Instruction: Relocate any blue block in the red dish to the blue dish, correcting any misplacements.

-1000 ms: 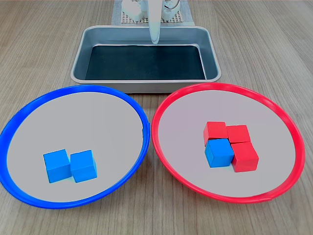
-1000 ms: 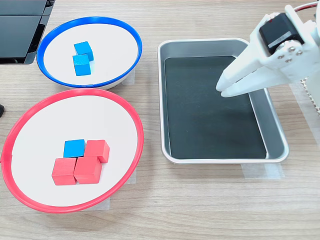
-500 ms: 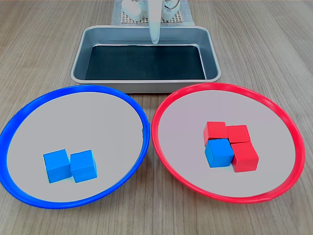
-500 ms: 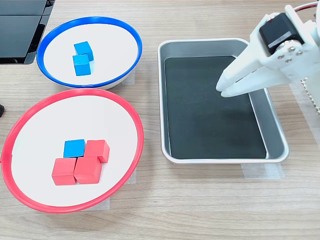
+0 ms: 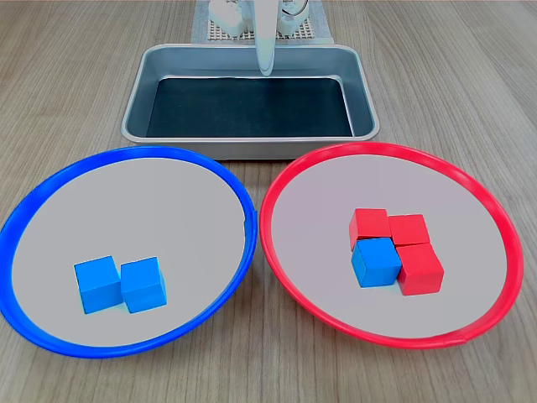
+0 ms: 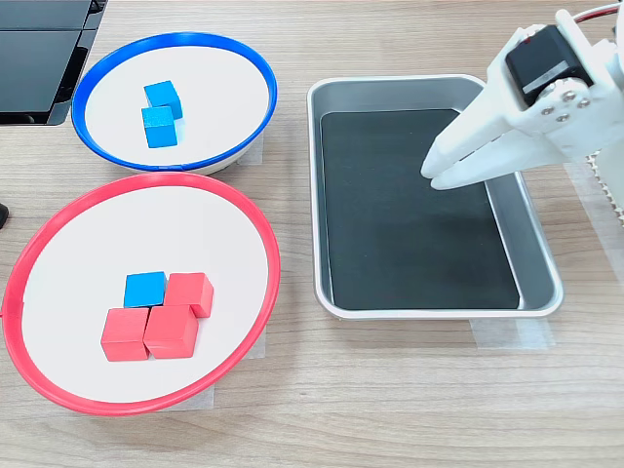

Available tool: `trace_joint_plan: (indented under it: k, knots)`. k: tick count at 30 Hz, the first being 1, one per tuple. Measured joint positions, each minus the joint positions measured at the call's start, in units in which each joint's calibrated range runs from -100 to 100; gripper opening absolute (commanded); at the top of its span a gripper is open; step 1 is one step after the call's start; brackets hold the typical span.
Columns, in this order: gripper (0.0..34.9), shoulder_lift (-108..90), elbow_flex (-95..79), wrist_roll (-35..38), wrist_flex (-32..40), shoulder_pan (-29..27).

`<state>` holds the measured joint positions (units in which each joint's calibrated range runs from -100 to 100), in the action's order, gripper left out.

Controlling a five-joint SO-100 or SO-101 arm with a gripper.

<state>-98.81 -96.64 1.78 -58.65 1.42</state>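
Lower right of the first exterior view: small bright blue plastic cube (image 5: pixel 376 261) sits in the round red-rimmed plate (image 5: pixel 285 277), pressed against three red cubes (image 5: pixel 403 243); lower left, the round blue-rimmed plate (image 5: pixel 50 189) holds two more blue cubes (image 5: pixel 120 284). Farther back, the white gripper (image 6: pixel 432 176) hangs over the rectangular metal tray (image 6: pixel 419 86), fingertips nearly together, holding nothing. Nothing has shifted over the last second, so relocation not yet begun.

The white gripper (image 6: pixel 430 175) is hanging with its jaws nearly together, empty, tips pointing toward eight o'clock in the second exterior view.
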Motion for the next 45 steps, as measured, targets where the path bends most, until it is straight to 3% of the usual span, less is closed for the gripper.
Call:
trace_joint_plan:
  k: [25, 30, 38, 45]
  knots:
    - [0.0, 0.0, -0.1, 0.2, 0.2, 0.0]
    - [0.0, 1.8, -0.6, 3.0, 5.1, -1.3]
    - [0.0, 19.9, 12.5, 4.7, 15.9, -0.2]
    - [0.0, 46.6, 37.1, 4.9, 16.5, -0.2]
